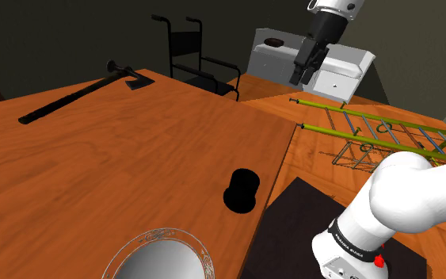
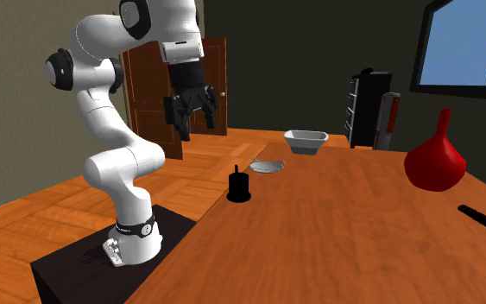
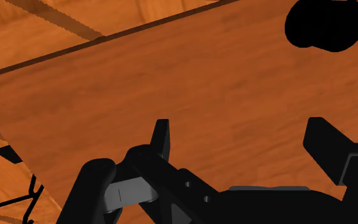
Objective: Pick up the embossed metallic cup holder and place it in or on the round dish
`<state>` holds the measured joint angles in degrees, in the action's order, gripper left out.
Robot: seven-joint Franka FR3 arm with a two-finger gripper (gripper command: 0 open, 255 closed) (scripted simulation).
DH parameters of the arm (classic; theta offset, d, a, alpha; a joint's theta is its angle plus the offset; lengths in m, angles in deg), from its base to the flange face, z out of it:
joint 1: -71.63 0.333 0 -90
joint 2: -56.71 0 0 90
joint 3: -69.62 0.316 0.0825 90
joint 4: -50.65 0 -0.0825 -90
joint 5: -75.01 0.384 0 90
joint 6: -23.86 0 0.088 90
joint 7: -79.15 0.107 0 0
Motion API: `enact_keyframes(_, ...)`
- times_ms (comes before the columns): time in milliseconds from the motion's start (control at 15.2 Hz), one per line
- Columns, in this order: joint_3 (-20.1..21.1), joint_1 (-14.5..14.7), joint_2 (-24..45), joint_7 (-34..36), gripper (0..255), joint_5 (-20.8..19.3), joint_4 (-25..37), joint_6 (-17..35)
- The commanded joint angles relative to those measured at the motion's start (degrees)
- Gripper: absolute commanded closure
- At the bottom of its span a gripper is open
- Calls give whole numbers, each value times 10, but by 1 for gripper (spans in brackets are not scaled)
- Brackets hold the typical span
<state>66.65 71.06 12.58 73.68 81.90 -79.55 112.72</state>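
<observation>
Jaws are apart with nothing between them, hanging high above bench level; the white arm (image 2: 111,129) is folded up over its black box stand (image 2: 85,263). The task's cup holder (image 1: 242,190) renders as a plain black squat cylinder with a flared base, with no metal look that I can see. It stands upright on the orange-brown wooden bench (image 1: 94,174), near the edge that faces the stand and well apart from the jaws. On the wrist view it sits beyond the jaws and off to one side, not between the black fingers (image 3: 161,137). The round silver dish with a patterned rim (image 1: 162,255) lies flat on the bench near the cup holder, not touching it. Also on the bench: a white rectangular bowl (image 2: 306,141), a red long-necked vase (image 2: 435,162) and a dark long-handled axe (image 1: 74,97)
</observation>
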Motion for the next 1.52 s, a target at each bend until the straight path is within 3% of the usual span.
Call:
enact_keyframes(0, 0, 0, 0, 0, 0, 0, 0, 0)
enact_keyframes(726, 151, 46, -19, 122, 0, 62, -109, 92)
enact_keyframes(1452, 318, 88, 63, 250, 0, 120, -141, 205)
